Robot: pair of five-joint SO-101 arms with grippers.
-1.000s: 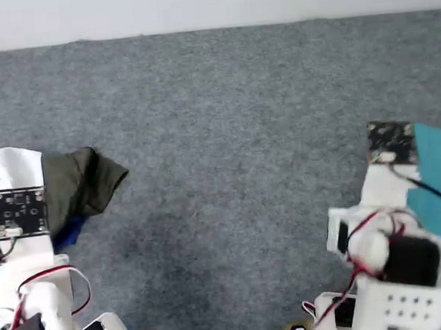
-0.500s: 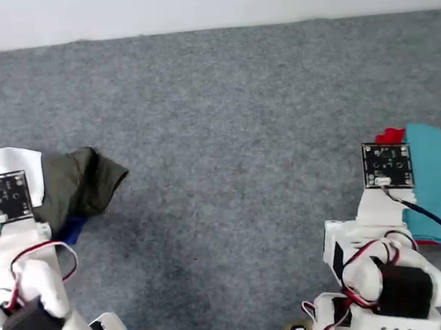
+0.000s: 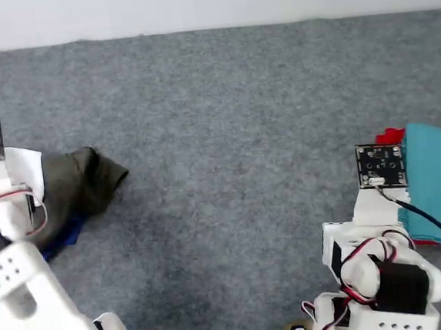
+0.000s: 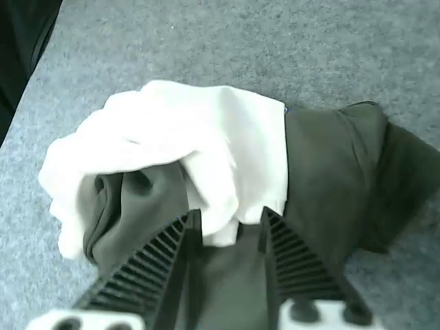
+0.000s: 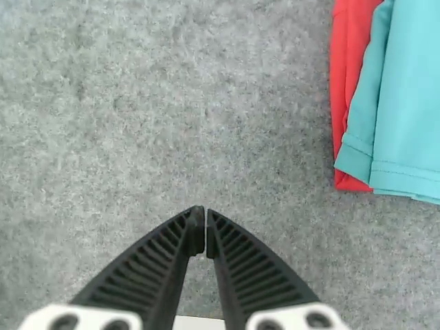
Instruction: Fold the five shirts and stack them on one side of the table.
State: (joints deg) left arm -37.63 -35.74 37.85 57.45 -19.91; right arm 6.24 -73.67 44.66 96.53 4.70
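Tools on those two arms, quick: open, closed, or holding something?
Left tool: open, at the edge of the white shirt, nothing gripped.
Right tool: closed, holding nothing.

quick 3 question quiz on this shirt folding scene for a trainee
1. True or false: the right hand is shut over the bare grey felt table cover.
2. What lies under the folded teal cotton shirt? A) flat red cotton shirt B) towel C) nothing
3. Fill in: the left hand, over a crumpled white cotton shirt and a dark olive cotton shirt, is ___.
Key: 1 true; 2 A; 3 open.
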